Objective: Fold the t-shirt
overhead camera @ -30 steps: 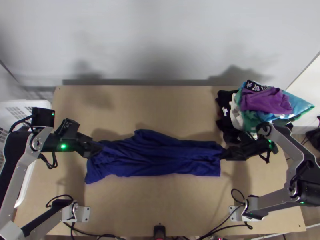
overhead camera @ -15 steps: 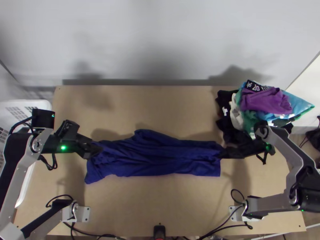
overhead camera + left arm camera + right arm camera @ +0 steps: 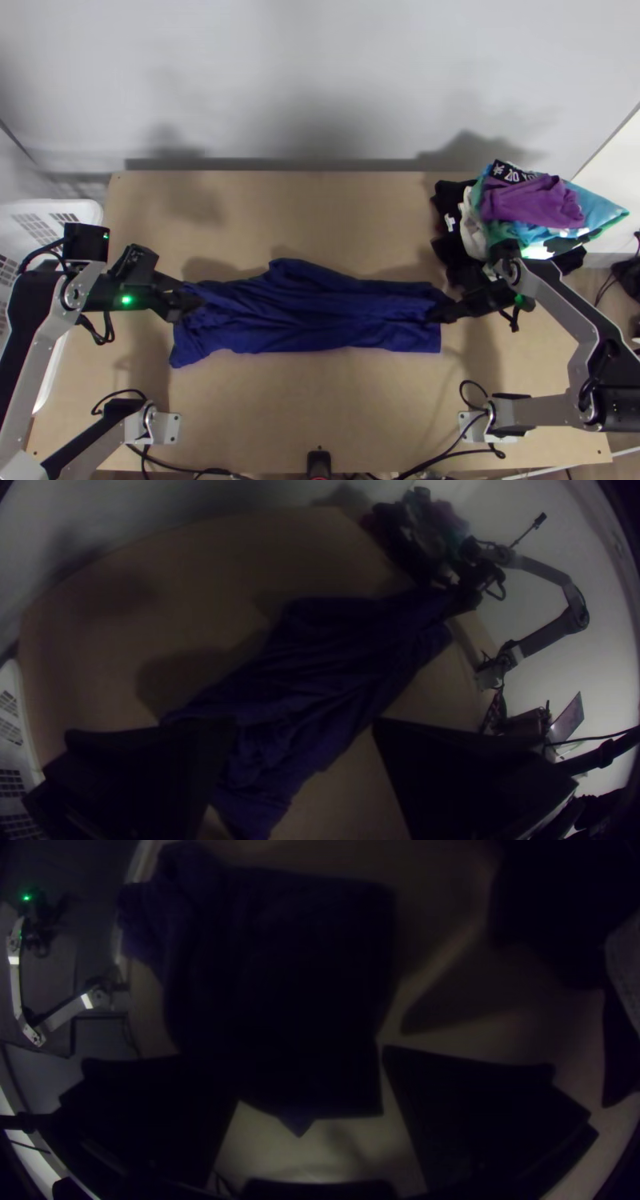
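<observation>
Your light wooden table (image 3: 304, 212) fills most of the top view. Across its middle, from nine o'clock to three, lies your dark blue t-shirt (image 3: 312, 312), a long, wrinkled strip. Toward two o'clock you have a heap of mixed clothes (image 3: 532, 202); toward nine, a white basket (image 3: 90, 210). Your left gripper (image 3: 190, 302) is over the shirt's nine o'clock end, its fingers wide apart; your right gripper (image 3: 437, 313), at the three o'clock end, is also spread wide.
</observation>
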You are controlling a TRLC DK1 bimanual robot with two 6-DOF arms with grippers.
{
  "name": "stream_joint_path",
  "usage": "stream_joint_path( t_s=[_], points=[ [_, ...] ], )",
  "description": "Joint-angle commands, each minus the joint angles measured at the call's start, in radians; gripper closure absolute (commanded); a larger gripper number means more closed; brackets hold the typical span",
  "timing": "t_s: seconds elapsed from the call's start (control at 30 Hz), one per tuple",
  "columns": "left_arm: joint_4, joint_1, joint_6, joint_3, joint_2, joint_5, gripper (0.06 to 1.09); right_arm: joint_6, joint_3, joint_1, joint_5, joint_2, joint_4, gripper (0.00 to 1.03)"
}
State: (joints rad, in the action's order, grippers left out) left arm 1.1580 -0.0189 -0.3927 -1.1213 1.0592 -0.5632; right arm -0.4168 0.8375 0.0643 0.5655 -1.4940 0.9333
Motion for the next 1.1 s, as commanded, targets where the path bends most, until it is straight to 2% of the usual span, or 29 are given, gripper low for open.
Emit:
stream_joint_path(
  t_s=[0.0,0.5,0.8,1.07],
  points=[
    [0.000,-0.001,0.000,0.008,-0.008,0.003,0.10,0.006,-0.028,-0.011,-0.075,0.008,-0.033,0.14],
    [0.000,-0.007,0.002,0.012,-0.018,0.008,0.10,0.046,-0.046,-0.055,-0.064,-0.005,-0.062,0.14],
    [-0.001,-0.007,0.005,0.012,-0.016,0.008,0.10,0.069,-0.034,-0.057,-0.016,-0.008,-0.059,0.14],
    [-0.003,-0.009,0.008,0.014,-0.015,0.013,0.10,0.119,-0.025,-0.107,0.031,-0.023,-0.088,0.14]
  ],
)
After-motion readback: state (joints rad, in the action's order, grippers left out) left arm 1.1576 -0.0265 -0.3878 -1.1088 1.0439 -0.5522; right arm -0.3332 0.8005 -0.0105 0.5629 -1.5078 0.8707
